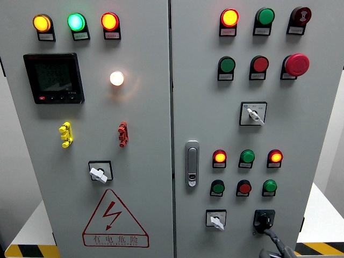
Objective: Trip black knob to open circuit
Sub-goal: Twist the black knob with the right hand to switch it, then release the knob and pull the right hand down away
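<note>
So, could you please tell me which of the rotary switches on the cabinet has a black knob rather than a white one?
It is the black knob at the lower right of the right door. The other three switches have white handles, and only this one has the right hand at it.

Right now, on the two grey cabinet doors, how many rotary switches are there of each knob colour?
Square-plated rotary switches with a white knob: 3
Square-plated rotary switch with a black knob: 1
Total: 4
</note>
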`<action>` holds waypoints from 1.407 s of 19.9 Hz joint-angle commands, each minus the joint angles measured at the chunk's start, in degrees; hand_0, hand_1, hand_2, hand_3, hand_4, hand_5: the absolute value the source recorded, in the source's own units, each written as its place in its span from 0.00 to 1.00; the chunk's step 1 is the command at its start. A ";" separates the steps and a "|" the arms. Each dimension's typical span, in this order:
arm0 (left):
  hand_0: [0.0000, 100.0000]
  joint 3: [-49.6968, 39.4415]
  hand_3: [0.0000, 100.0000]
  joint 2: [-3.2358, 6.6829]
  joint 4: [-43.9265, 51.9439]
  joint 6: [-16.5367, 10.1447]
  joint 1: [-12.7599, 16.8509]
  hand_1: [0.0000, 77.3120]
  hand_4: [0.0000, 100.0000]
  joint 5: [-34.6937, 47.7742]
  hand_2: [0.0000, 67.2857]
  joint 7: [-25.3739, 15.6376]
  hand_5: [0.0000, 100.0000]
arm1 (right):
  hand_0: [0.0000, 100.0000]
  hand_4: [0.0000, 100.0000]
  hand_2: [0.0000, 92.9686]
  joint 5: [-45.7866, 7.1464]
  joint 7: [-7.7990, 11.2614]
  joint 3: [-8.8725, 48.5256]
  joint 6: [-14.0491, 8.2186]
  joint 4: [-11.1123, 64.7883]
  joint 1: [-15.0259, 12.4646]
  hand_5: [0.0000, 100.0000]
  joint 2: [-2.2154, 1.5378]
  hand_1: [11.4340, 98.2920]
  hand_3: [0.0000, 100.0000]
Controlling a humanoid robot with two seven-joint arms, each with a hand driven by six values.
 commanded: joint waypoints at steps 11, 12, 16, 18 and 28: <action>0.00 0.00 0.21 0.03 0.00 0.00 0.00 0.04 0.07 0.00 0.19 0.00 0.02 | 1.00 0.95 0.01 0.13 -0.07 -0.06 -0.09 -0.27 0.17 1.00 -0.03 0.59 0.92; 0.00 0.00 0.21 0.03 0.00 0.00 0.00 0.04 0.07 0.00 0.19 0.00 0.02 | 1.00 0.95 0.01 0.13 0.02 -0.06 -0.01 -0.27 0.08 1.00 -0.12 0.59 0.92; 0.00 0.00 0.21 0.03 0.00 0.00 0.00 0.04 0.07 0.00 0.19 0.00 0.02 | 1.00 0.95 0.02 0.22 0.10 0.47 -0.09 -0.36 -0.18 1.00 -0.56 0.58 0.92; 0.00 0.00 0.21 0.03 0.00 0.00 0.00 0.04 0.07 0.00 0.19 0.00 0.02 | 1.00 0.95 0.02 0.22 0.10 0.65 -0.09 -0.36 -0.27 1.00 -0.82 0.58 0.92; 0.00 0.00 0.21 0.03 0.00 0.00 0.00 0.04 0.07 0.00 0.19 0.00 0.02 | 1.00 0.95 0.02 1.19 0.28 2.23 -0.18 -0.19 -0.62 1.00 -4.08 0.58 0.92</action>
